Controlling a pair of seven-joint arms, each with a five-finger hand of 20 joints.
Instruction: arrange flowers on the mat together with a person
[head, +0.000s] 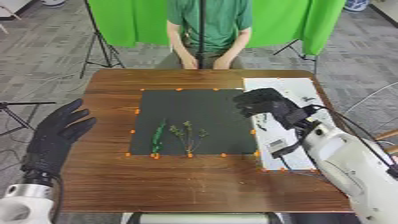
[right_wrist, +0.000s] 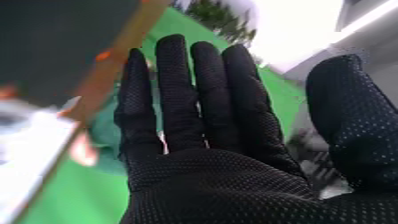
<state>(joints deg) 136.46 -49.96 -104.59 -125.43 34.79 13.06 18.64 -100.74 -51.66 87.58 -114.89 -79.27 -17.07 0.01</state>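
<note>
While my right hand (head: 264, 102) hangs spread and empty around two o'clock of the black mat (head: 191, 107), the branching sprig (head: 189, 140) at six looks light, brittle; I'd pinch it gently, low down.

Green backdrop (head: 136, 25), gray patterned floor (head: 44, 60), black tripod (head: 105, 47), brown wooden table (head: 178, 192)

Passage noted over the black mat (head: 182, 106) at frame centre; green stems (head: 158, 137) obstruct below, right hand (head: 265, 101) rightward.
</note>
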